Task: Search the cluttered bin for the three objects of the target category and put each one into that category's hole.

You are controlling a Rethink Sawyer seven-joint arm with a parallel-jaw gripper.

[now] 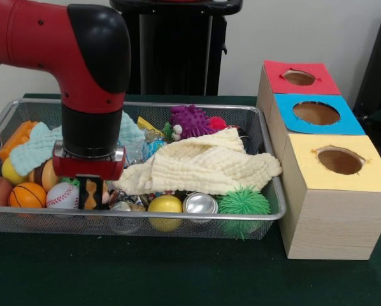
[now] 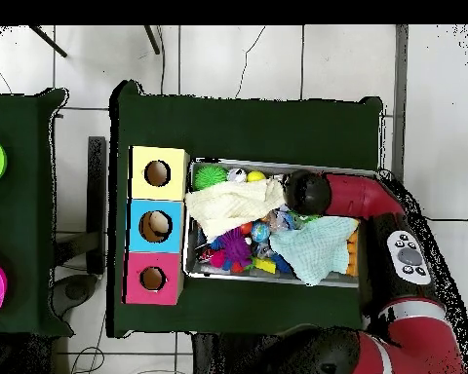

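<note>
A wire basket (image 1: pixel 276 191) (image 2: pixel 267 165) is packed with toys and cloths. My gripper (image 1: pixel 90 193) reaches down into its left front corner, right beside a baseball (image 1: pixel 62 196) and near a small basketball (image 1: pixel 27 195). Something orange and black shows at its tip. In the overhead view the black wrist (image 2: pixel 308 192) hides the gripper. A yellow ball (image 1: pixel 165 205), a metal can (image 1: pixel 200 204) and a green spiky ball (image 1: pixel 243 204) (image 2: pixel 210 176) lie along the front. A wooden box has a red hole (image 1: pixel 299 78), a blue hole (image 1: pixel 316 113) and a yellow hole (image 1: pixel 340 160).
A cream cloth (image 1: pixel 203 166) (image 2: pixel 233 205) covers the basket's middle and a pale teal cloth (image 1: pixel 34 148) (image 2: pixel 316 248) its back left. A purple spiky toy (image 1: pixel 190 121) sits at the back. The box stands right beside the basket. Green tablecloth lies in front.
</note>
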